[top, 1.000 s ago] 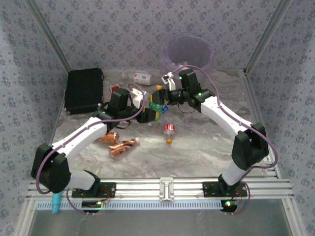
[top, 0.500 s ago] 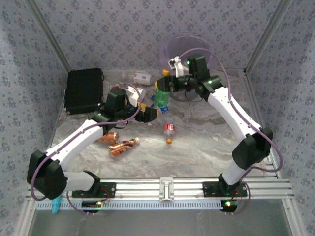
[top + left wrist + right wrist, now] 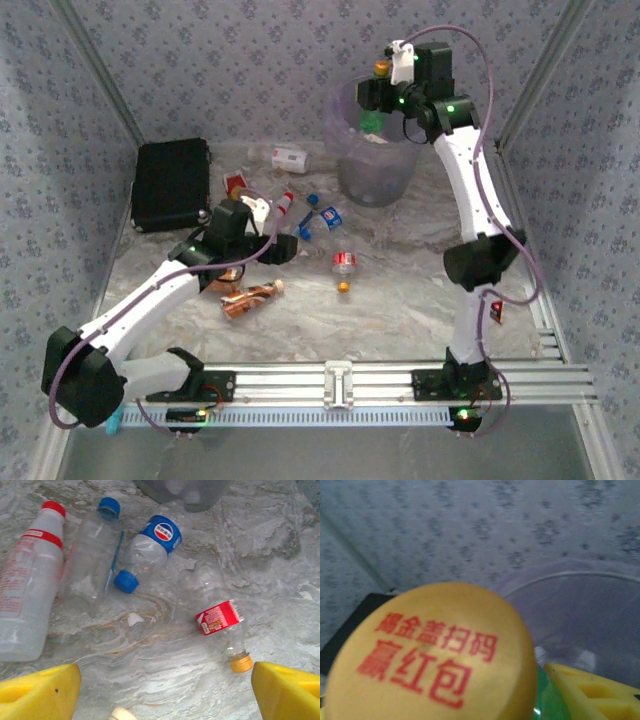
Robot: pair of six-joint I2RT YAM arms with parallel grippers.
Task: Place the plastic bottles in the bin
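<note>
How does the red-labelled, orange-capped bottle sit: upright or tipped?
Tipped: the red-labelled bottle lies flat on its side on the table.

The right hand (image 3: 373, 96) has taken the green bottle (image 3: 372, 122) from the left hand above the bench (image 3: 420, 290), where the two met a second ago. It now holds the bottle cap-up over the bin (image 3: 345, 160). The left hand has drawn back toward its base, fingers wide apart. The blue-capped bottles (image 3: 333, 213) the arms covered now lie in plain sight.
</note>
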